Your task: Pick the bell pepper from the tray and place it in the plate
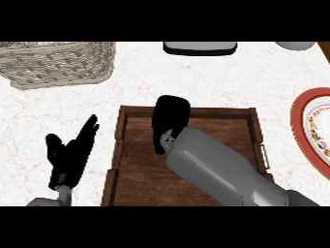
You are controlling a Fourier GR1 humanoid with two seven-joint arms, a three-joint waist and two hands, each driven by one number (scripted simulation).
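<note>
"Right robot hand [171, 118] is over the far end of the tray [142, 164], yes?"

"Yes. It points away from the robot, and its grey forearm [217, 169] lies across the tray. I cannot tell if that hand is open or closed."

"Where is the bell pepper?"

"I cannot see it. The bare part of the tray shows only brown wood. I think the bell pepper is in the tray, hidden under that hand. So I cannot tell which way it lies."

"Which hand is nearer?"

"The right one, by a lot. The left robot hand [68, 157] rests at the left, outside the tray, over the tabletop [196, 77]. It is open, fingers up."

"And the plate?"

"The plate [298, 128] has a red rim. It sits on the tabletop to the right of the tray, apart from it. So the pepper must go right, over the tray's side wall."

"Anything else hard to see?"

"The plate is cut off at the right edge. The forearm hides much of the tray. A basket [53, 63] sits far off at the top left."
</note>
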